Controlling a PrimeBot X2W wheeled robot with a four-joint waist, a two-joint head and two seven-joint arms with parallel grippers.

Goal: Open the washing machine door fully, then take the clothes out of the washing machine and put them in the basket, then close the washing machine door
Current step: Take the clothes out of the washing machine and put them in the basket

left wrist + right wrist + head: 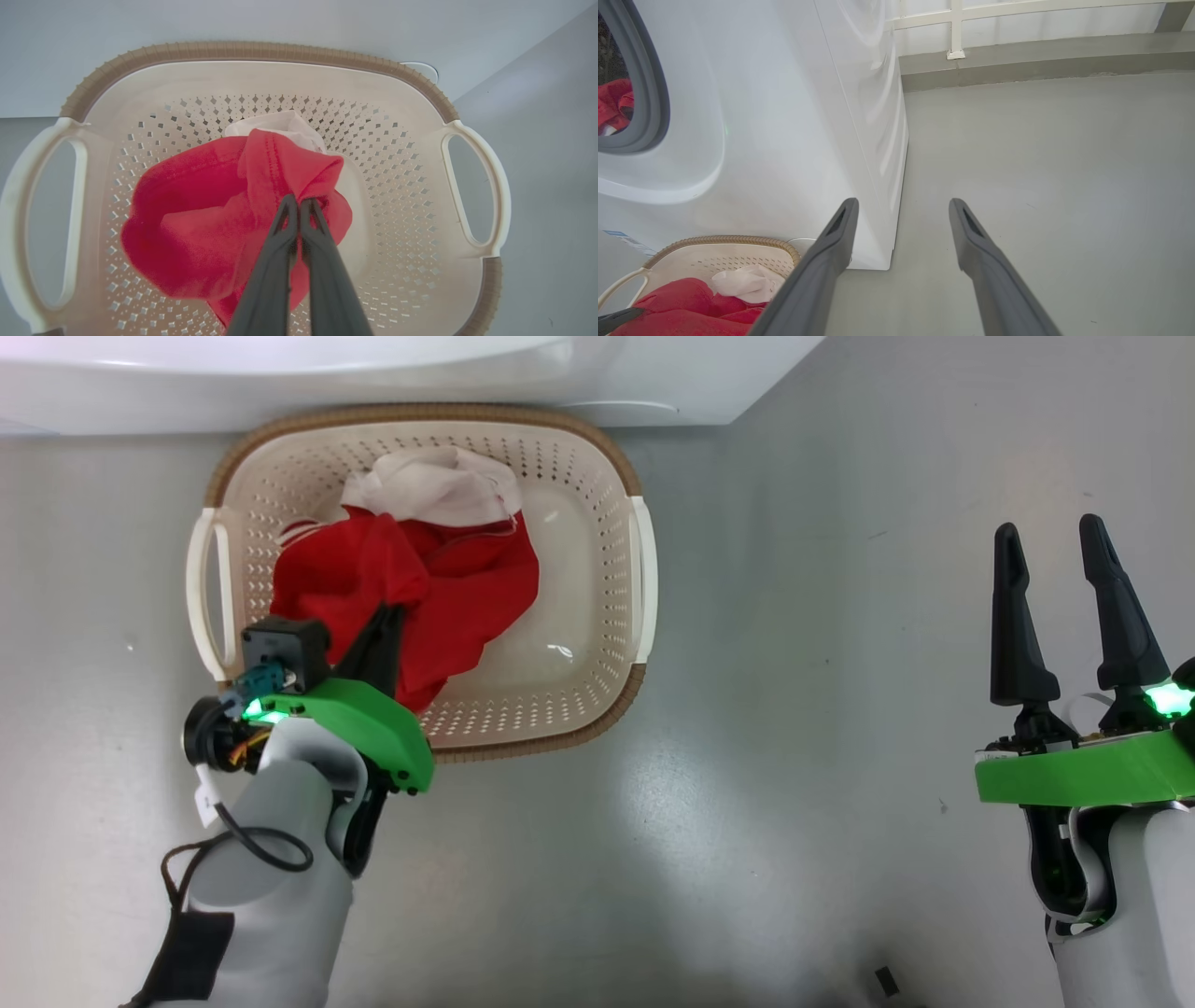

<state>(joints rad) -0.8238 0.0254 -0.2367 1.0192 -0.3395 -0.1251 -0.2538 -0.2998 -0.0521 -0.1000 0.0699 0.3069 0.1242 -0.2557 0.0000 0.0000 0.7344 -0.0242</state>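
Over the basket [261, 51], left jaws clamp the red clothes [196, 224]

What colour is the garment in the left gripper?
Red; the garment in the left gripper shows best in the left wrist view.

- The floor [747, 756] was smooth grey, with soft patches of glare.
- The washing machine [373, 383] stood on it, white, along the head view's top edge.
- The basket [642, 569] stood on the floor just before the machine's front.
- A small dark scrap [884, 978] lay well apart from both.
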